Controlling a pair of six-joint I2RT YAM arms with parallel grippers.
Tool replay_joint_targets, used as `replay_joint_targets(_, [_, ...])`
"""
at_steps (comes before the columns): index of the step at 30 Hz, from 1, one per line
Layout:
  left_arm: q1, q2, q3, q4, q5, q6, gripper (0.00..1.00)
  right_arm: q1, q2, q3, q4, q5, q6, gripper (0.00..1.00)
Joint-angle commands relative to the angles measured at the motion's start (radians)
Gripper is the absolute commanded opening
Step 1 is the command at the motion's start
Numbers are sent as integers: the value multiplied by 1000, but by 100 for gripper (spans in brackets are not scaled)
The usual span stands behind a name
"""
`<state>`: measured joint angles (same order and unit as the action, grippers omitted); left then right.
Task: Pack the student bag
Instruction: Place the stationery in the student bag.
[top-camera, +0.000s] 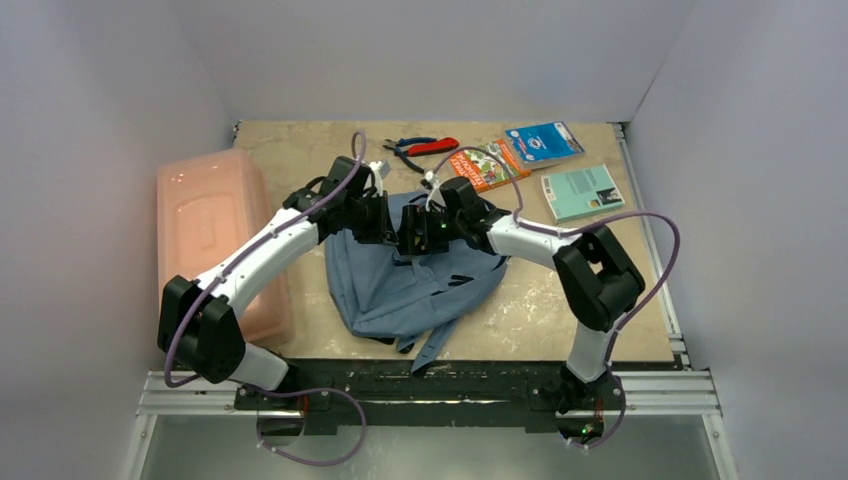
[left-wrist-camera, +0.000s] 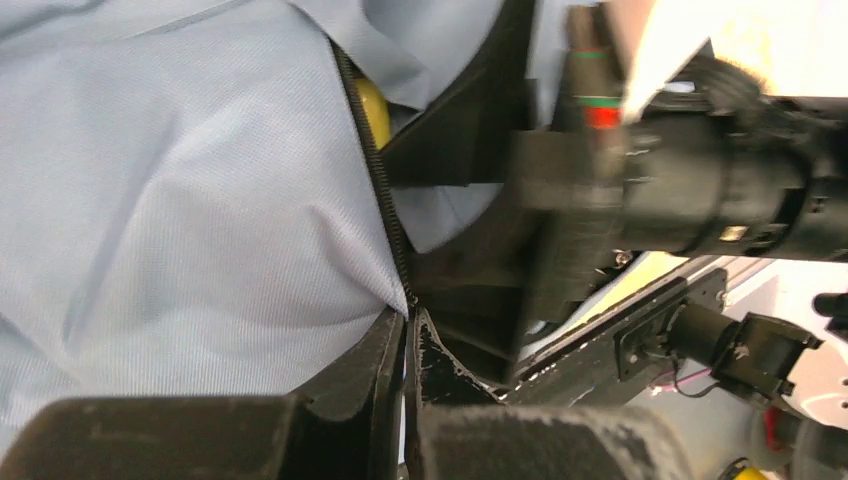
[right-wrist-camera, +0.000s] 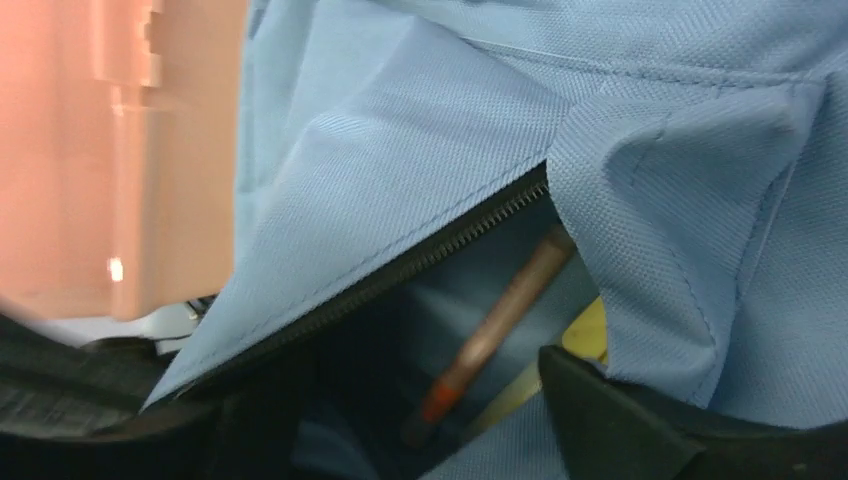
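Frankly, left gripper (left-wrist-camera: 409, 325) only pinches the student bag (left-wrist-camera: 180, 200) hem, right gripper (right-wrist-camera: 400, 405) wide — I fear it slips.

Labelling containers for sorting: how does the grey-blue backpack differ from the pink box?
The backpack is soft, crumpled grey-blue fabric; the pink box is rigid, smooth translucent plastic. The backpack is unzipped; the pink box looks closed. Both rest on the table.

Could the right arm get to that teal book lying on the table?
Probably yes. The teal book lies flat beside the right arm, with nothing on it or in between. Its jaws are at the mouth of the bag, and would have to leave it first.
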<state>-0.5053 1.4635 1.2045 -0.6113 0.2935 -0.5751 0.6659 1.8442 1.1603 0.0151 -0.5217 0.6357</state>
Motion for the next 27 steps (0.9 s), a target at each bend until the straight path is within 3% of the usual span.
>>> replay_joint_targets(1, [1,-12,50,27,-43,40,0,0,-133,-47,6,80,-100,99])
replay_joint_targets(7, [0,-2,41,33,-47,36,0,1,-229,44,-205,167,-209,99])
replay_joint_targets(11, [-1,-4,40,40,-44,39,0,2,-416,8,-292,361,-324,99])
replay_joint_targets(13, [-1,0,39,37,-63,42,0,4,-525,-66,-248,429,-390,99])
replay_joint_targets(14, [-1,8,45,30,-65,42,0,4,-572,-114,-216,476,-377,99])
replay_joint_targets(15, [-1,16,54,23,-55,44,0,0,-600,-165,-220,504,-264,99])
replay_joint_targets(18, [-2,34,46,46,-32,35,0,-10,-616,-201,-247,409,-362,97])
replay_joint_targets(20, [-2,55,49,37,-33,36,0,23,-645,-244,-176,375,-400,93])
replay_joint_targets(23, [-2,80,62,36,-5,36,0,100,-718,-366,50,453,-514,93])
replay_joint_targets(27, [0,117,68,32,26,20,0,193,-686,-425,222,525,-621,93])
